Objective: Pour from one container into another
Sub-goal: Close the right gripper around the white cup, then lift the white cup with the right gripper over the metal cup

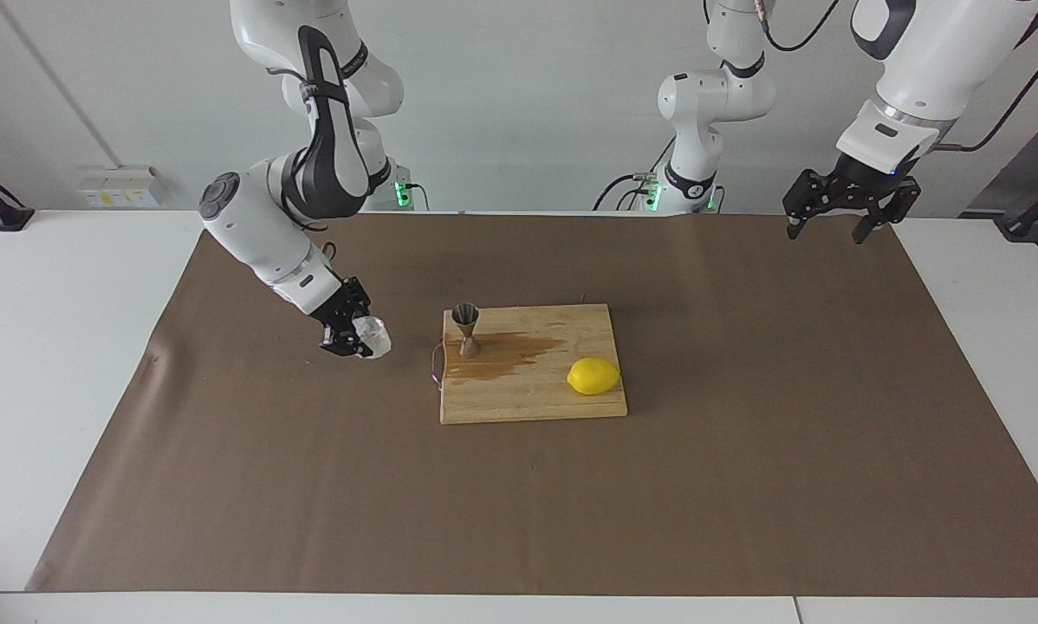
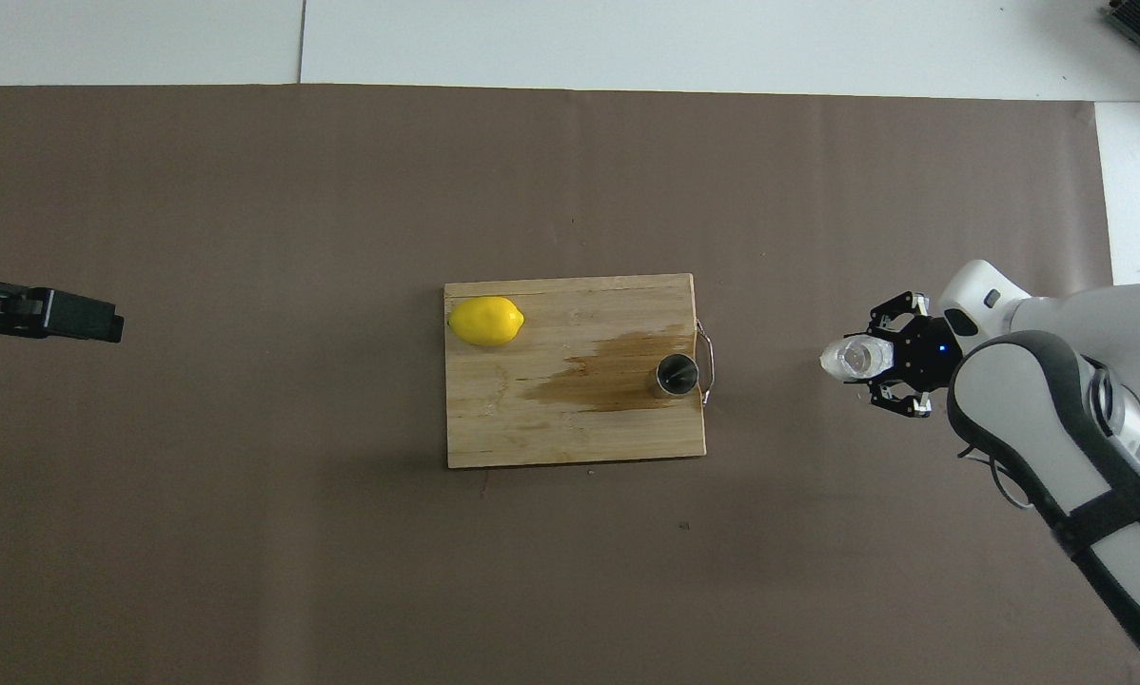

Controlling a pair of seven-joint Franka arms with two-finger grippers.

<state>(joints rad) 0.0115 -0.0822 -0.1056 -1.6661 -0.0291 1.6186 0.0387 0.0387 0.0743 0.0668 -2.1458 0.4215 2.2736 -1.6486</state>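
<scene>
Right gripper [image 1: 356, 338] has its fingers clamped around the glass tumbler [image 1: 373, 337], low over the brown paper, and the steel jigger [image 1: 465, 329] stands upright on the cutting board [image 1: 532, 407] well off toward the left arm's end from it. Best bet imo is keeping the glass level until its lip sits right over that tiny cup, then tipping slowly, since there's a wet stain on the board already. Left gripper [image 1: 835, 227] just waits with fingers spread, holding nothing.

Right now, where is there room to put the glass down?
The brown mat lies bare around the cutting board, widest on the left arm's side. On the board, bare wood shows between the jigger and the lemon, partly stained. It is crowded where the right gripper holds the glass tumbler.
</scene>
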